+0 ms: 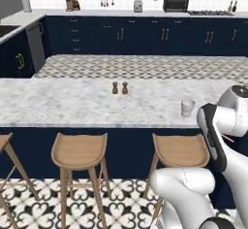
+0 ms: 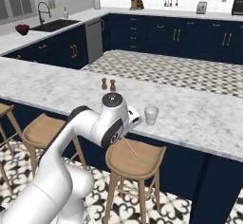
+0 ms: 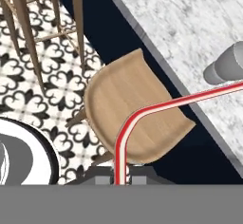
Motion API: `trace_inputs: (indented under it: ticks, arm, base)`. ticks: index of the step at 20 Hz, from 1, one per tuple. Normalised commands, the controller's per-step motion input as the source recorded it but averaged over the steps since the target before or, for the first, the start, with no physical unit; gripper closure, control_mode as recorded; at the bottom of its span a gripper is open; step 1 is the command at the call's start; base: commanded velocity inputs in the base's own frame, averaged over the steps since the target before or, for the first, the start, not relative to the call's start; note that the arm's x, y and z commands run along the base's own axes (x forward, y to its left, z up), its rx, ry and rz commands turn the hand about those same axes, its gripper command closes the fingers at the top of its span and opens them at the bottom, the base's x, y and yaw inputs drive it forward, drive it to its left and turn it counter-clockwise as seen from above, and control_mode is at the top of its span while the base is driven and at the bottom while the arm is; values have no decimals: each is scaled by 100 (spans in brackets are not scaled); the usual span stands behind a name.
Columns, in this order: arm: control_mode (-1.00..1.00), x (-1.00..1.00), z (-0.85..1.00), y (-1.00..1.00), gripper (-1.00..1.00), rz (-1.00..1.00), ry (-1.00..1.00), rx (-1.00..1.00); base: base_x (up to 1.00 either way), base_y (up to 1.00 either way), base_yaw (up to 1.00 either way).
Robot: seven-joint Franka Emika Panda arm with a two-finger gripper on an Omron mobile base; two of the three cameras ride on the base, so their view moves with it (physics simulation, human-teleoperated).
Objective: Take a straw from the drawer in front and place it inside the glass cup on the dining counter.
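We look across a long marble desk (image 1: pixel 72 104) on a navy base, with a black-and-white patterned floor (image 1: pixel 126 199) under it and, beyond it, a run of navy cabinets (image 1: pixel 145 36) below a worktop backed by white tile. Going from left to right along the near edge in the left base view, we see a stool (image 1: pixel 6 143) cut off by the frame, then a whole wooden stool (image 1: pixel 80 151), then a third stool (image 1: pixel 180 150) partly covered by the arm (image 1: pixel 220 140). On the desk stand two small brown shakers (image 1: pixel 119 88) near the middle, and well to their right the glass cup (image 1: pixel 187 107), upright and close to the near edge. In the right base view the straw (image 2: pixel 130 147) shows as a thin pink line slanting down from the wrist over the stool seat, below the desk edge and short of the cup; the claw (image 3: pixel 120 176) itself is hidden there behind the wrist. In the hand view we see the claw closed tight on the straw's lower end, the red-and-white shaft rising, bending, and running off toward the cup, which lies blurred and cut by the right frame edge. A sink with a tap (image 2: pixel 43 13) sits far left at the back; a toaster oven (image 1: pixel 175 3) far right.
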Motion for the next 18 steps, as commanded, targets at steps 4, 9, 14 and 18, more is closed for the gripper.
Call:
trace_inputs:
  ticks: [4, 9, 14, 18]
  arm:
    - [100, 0, 0, 0, 100, 0, 0, 0]
    - [100, 0, 0, 0, 100, 0, 0, 0]
    - [100, 0, 0, 0, 100, 0, 0, 0]
    - [100, 0, 0, 0, 100, 0, 0, 0]
  base:
    - [1, 96, -37]
    - [64, 31, -38]
    - [77, 10, -39]
    - [68, 0, -31]
